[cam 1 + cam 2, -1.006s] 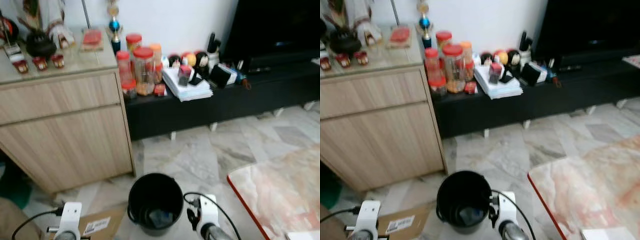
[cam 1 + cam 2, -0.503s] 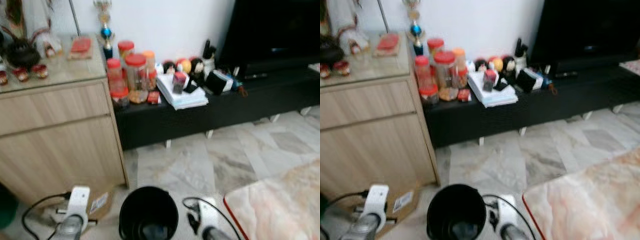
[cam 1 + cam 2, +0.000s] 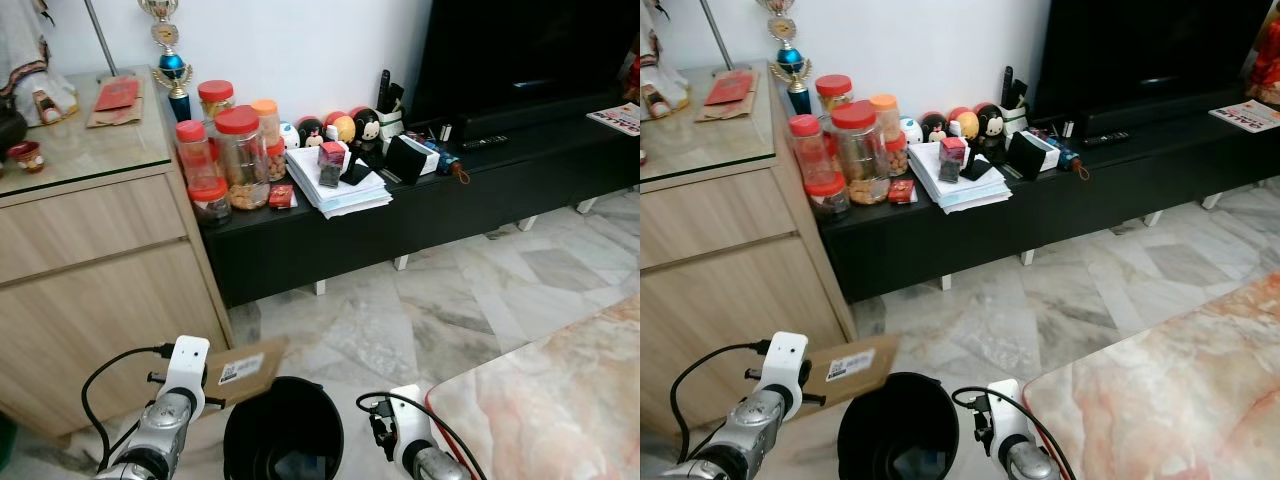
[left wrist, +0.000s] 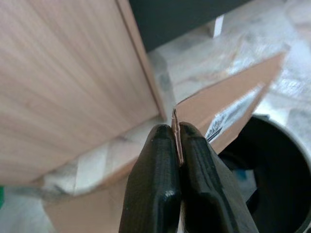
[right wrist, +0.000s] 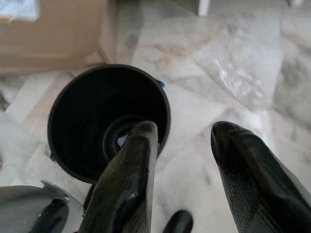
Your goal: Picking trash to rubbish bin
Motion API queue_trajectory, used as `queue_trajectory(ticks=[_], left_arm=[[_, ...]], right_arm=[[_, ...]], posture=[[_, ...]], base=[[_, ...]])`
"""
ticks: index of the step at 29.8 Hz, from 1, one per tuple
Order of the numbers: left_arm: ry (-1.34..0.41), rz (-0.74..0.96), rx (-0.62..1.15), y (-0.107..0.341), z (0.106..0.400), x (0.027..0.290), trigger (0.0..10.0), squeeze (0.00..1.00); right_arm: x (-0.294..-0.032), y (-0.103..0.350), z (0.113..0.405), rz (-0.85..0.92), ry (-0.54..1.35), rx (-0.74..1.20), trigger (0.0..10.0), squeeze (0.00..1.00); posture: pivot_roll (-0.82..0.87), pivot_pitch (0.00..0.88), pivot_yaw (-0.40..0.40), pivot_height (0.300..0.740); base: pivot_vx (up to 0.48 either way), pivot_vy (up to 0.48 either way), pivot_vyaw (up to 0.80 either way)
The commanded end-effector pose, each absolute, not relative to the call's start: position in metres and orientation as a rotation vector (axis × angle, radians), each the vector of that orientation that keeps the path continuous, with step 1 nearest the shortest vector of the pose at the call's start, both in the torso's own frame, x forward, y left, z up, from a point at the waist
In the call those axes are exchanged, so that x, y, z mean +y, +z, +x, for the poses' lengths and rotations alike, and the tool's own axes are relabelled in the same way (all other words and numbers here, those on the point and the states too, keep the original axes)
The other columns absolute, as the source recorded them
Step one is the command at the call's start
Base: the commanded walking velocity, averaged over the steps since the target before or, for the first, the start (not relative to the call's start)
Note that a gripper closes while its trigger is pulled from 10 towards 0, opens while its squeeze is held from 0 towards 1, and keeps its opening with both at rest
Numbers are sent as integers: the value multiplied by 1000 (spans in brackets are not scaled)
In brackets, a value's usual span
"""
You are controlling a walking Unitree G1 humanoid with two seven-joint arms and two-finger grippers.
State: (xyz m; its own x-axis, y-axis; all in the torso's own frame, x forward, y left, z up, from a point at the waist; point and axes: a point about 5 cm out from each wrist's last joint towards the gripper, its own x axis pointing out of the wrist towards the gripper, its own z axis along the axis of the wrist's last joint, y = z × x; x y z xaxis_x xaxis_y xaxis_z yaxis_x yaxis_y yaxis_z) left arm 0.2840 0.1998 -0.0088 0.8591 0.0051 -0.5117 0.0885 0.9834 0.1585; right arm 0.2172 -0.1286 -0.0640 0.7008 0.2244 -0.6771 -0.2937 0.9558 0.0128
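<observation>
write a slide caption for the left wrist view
Left gripper pinching a flat cardboard piece beside the black rubbish bin.

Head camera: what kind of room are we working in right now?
Most likely a home living room: a long black TV console under a dark screen, a wooden sideboard with a trophy, snack jars, and marble floor tiles.

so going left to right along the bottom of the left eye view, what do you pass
Left gripper shut on the flat brown cardboard piece with a white label → round black rubbish bin → right gripper's white wrist → pink marbled table with a red edge.
</observation>
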Motion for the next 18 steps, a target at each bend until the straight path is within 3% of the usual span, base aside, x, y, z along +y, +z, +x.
queue_trajectory(ticks=[1, 10, 18], left_arm=[[-97, 188, 503, -2, 293, 190, 10000, 0], [-279, 100, 506, 3, 302, 153, 10000, 0], [-313, 82, 510, 4, 303, 146, 10000, 0]], right_arm=[[-126, -58, 226, -140, 320, 699, 10000, 0], [-116, -45, 241, -151, 389, 622, 10000, 0], [-104, -32, 256, -116, 431, 552, 10000, 0]], posture=[[209, 0, 15, 740], [202, 0, 13, 740], [198, 0, 14, 740]], base=[[0, 0, 0], [0, 0, 0], [0, 0, 0]])
